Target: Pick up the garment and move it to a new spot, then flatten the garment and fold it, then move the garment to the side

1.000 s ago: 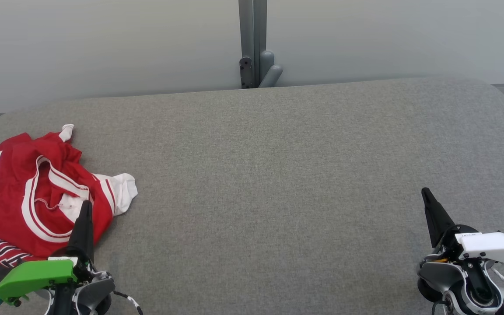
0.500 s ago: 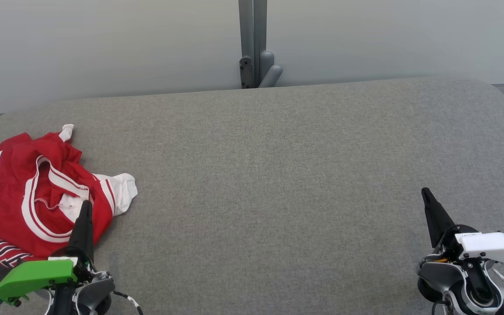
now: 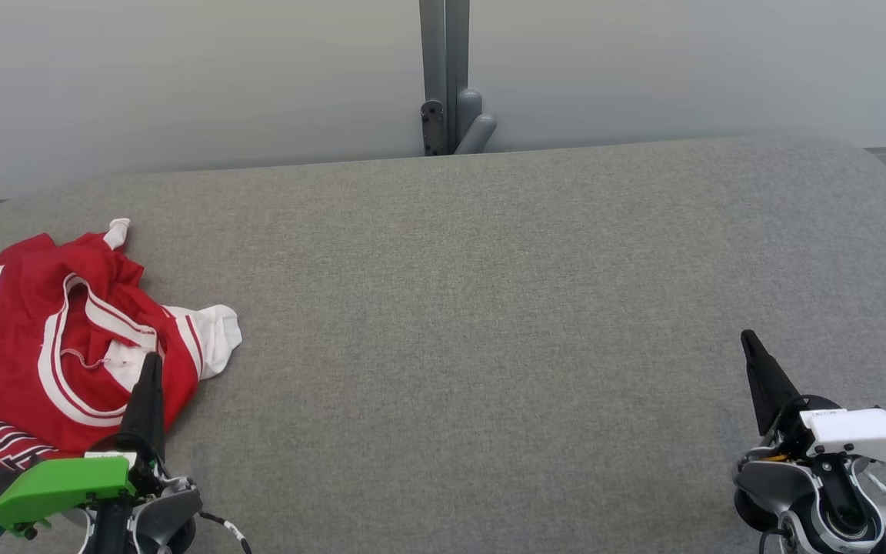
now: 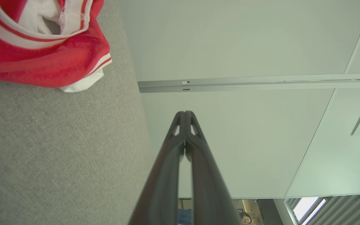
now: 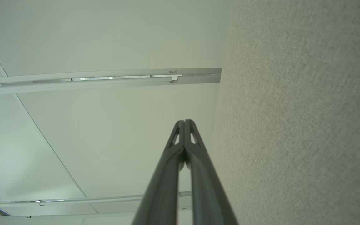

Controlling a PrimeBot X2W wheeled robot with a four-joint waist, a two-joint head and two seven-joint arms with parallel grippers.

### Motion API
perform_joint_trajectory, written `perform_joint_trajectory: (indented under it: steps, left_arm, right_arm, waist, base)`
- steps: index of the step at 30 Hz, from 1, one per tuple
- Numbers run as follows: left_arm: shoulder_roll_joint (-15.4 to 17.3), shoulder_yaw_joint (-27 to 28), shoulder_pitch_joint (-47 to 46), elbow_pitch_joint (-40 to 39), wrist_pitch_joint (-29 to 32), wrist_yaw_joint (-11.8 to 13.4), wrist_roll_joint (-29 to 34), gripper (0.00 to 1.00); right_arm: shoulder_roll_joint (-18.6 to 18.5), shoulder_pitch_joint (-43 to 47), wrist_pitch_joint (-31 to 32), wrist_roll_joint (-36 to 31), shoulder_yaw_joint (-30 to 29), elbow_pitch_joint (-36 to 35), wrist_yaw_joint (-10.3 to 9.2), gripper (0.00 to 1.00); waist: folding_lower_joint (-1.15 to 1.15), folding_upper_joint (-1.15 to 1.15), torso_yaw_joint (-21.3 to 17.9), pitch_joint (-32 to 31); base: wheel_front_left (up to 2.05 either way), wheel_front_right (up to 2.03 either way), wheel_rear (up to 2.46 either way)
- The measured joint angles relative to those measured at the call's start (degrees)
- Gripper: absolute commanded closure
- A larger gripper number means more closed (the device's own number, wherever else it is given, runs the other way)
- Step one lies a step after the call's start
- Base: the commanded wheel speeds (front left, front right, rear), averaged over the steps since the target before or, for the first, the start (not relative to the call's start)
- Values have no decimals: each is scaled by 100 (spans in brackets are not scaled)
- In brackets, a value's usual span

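The red-and-white garment (image 3: 51,338) lies crumpled at the left end of the grey worktop (image 3: 489,308). The left claw (image 3: 152,360) is closed and empty, near the garment. The right claw (image 3: 747,338) is closed and empty, well apart from it.

One garment (image 3: 51,338), one grey table (image 3: 489,308), one left hand (image 3: 152,362), one right hand (image 3: 747,340)

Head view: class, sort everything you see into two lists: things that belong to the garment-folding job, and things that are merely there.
Belongs to the job:
- red and white garment, crumpled at the left
- grey cloth surface that it lies on
- left pincer, shut
- right pincer, shut

Merely there:
- grey post
- pale wall
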Motion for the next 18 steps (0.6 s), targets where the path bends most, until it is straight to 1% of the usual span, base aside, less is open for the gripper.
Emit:
perform_joint_trajectory:
  steps: [18]
  left_arm:
    - [0, 0, 0, 0, 0, 0, 0, 100]
  right_arm:
    - [0, 0, 1, 0, 0, -1, 0, 100]
  waist:
    - [0, 0, 0, 0]
  base:
    - [0, 0, 0]
